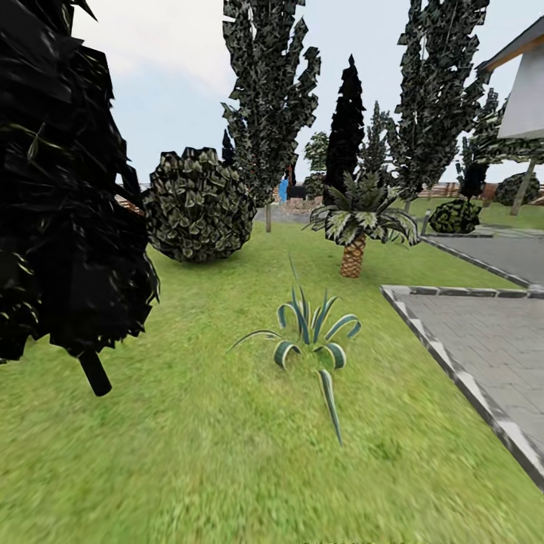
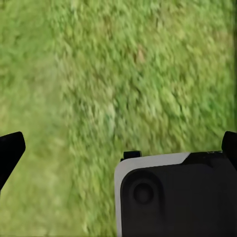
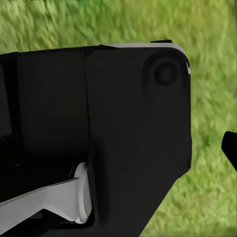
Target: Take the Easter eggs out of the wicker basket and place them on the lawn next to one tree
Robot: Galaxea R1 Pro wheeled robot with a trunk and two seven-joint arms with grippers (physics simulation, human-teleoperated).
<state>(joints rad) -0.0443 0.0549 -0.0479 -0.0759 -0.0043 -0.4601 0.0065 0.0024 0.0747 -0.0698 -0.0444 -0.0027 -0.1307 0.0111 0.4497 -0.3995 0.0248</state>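
The head view looks across the lawn [image 1: 227, 468], which fills the lower half of the frame. A small striped spiky plant [image 1: 313, 336] stands in the grass at centre. Behind it, a short palm with a scaly trunk [image 1: 355, 227] sits at centre right, a round bush [image 1: 198, 205] at centre left, and a dark cone-shaped tree [image 1: 60, 189] takes up the left edge. Grey paving stones [image 1: 483, 332] run along the right side, and a corner of the white house [image 1: 525, 91] shows at upper right.

I can find no wicker basket or Easter eggs here, so which way they lie from the jaws, and which arm is nearer, cannot be told; my judgement is that the robot is on its way and must first bring the basket into sight.

Both wrist views show blurred grass past dark robot housing. A dark fingertip [image 2: 11, 153] juts in at the left wrist view's left edge and another [image 3: 230, 148] at the right wrist view's right edge, but whether either pair of jaws is released or clenched I cannot tell. No writing or labels can be read.
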